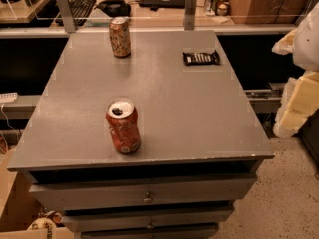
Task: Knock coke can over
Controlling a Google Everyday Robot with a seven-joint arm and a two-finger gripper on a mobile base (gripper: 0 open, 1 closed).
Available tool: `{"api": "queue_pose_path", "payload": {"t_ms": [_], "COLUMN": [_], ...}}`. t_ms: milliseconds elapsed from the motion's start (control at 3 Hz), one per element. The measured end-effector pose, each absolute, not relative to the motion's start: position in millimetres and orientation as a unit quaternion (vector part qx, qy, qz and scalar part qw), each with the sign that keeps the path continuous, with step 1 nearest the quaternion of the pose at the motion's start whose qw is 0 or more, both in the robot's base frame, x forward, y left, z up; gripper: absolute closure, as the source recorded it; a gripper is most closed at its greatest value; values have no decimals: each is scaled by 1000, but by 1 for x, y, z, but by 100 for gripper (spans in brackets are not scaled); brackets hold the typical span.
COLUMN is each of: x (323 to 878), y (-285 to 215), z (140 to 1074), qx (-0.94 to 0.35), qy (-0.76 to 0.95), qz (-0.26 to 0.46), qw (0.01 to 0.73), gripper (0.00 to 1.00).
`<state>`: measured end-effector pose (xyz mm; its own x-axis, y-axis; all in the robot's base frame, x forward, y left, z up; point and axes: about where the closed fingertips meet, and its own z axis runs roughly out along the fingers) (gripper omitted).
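Nearest us, the coke can (122,127) stands upright near the table's (199,123) front edge, well apart from what is probably our gripper (298,96) at the right margin, its jaws fully open, so we should push high, sideways.

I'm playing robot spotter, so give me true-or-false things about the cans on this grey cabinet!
1. The coke can stands upright. True.
2. The brown patterned can lies on its side. False: it stands upright.
3. The snack bar lies at the back right of the cabinet top. True.
4. The two cans touch. False: they stand well apart.
5. The gripper holds the coke can. False: the gripper is at the right edge of the view and nothing touches the can.
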<state>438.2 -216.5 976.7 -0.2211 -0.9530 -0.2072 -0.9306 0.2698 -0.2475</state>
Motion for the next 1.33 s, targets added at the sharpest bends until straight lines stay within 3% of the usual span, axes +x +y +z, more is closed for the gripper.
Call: {"api": "queue_pose_path", "payload": {"t_ms": [667,1333], "x": [443,449], "y": [-188,-83], "z": [958,908], "qx": [-618,-646], "qy": [763,699], "qz": [12,152], "qw": [188,265], "gripper": [0,0]}}
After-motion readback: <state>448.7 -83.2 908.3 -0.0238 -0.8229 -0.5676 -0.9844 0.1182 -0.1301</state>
